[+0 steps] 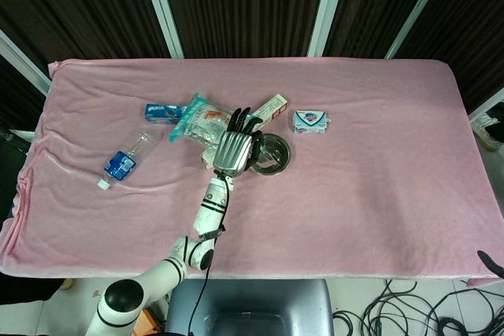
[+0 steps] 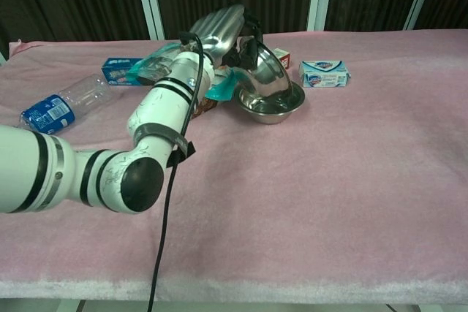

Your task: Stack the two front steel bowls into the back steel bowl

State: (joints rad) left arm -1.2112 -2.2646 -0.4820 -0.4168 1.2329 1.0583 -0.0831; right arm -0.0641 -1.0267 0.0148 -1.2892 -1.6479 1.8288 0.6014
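Robot's left hand (image 2: 228, 25), metal-backed w/ dark fingers, is clamped on a steel bowl (image 2: 268, 71), fingers curled over the bowl's rim. The held bowl is tipped steeply on edge, open side facing away from the hand, its lower edge inside the back steel bowl (image 2: 274, 105), which sits upright on the pink cloth (image 2: 351, 180). So the held bowl is just beyond the hand's fingers and partly in the back bowl; the tilted bowl's rim seems to touch the back bowl's inside, but can't tell for sure. In the head view the left hand (image 1: 234, 149) covers the near-left part of the back bowl (image 1: 276, 158); the held bowl is mostly hidden under the hand there. Only these two bowls can be made out; whether a further one sits nested in either, can't tell.

The left arm (image 2: 88, 169), white w/ black bands and a black cable, runs from the hand down to the lower left of the chest view.

Places relative to the back bowl: a teal snack packet (image 1: 206, 124) lies just left and behind it, partly under the hand. A red-and-white box (image 1: 272, 107) lies just behind it. A blue-and-white soap pack (image 1: 312, 121) lies behind and to its right, apart. A blue box (image 1: 164, 112) is further left, past the packet. A plastic bottle w/ blue label (image 1: 124, 161) lies on its side well to the left.

Right hand isn't seen in the chest view; only its dark fingertips show at the lower right edge of the head view.
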